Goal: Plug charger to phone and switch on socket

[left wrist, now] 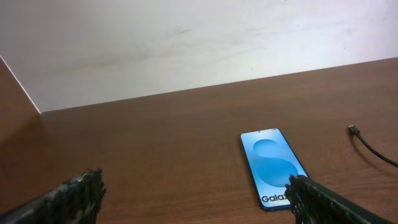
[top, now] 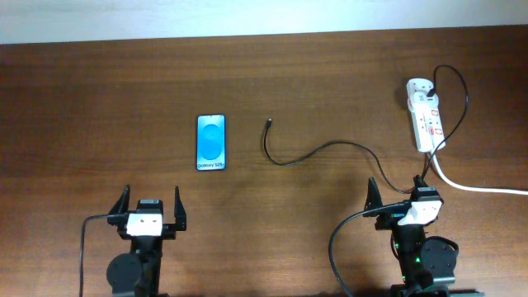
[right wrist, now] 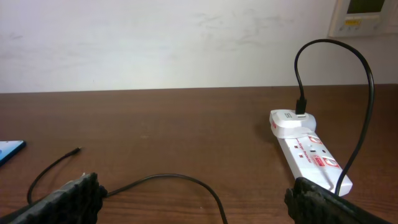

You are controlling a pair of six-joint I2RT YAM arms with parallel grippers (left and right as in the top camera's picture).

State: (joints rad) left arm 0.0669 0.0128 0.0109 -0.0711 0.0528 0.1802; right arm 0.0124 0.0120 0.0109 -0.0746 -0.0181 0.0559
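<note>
Quick tally from up here: one phone (top: 211,143). One thin black charger cable (top: 342,143). One white power strip (top: 426,120), one white plug (top: 418,86) seated in it, one thick white cord (top: 478,190). Two left fingers (top: 177,210), two right fingers (top: 372,194), four in all. One tabletop (top: 82,99).

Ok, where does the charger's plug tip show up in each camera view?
Overhead: charger plug tip above centre, right of the phone.
Left wrist: tip near the right edge, around mid-height.
Right wrist: tip at left, below mid-height.
Landmark: the blue-screened phone lies left of the tip in all three.
</note>
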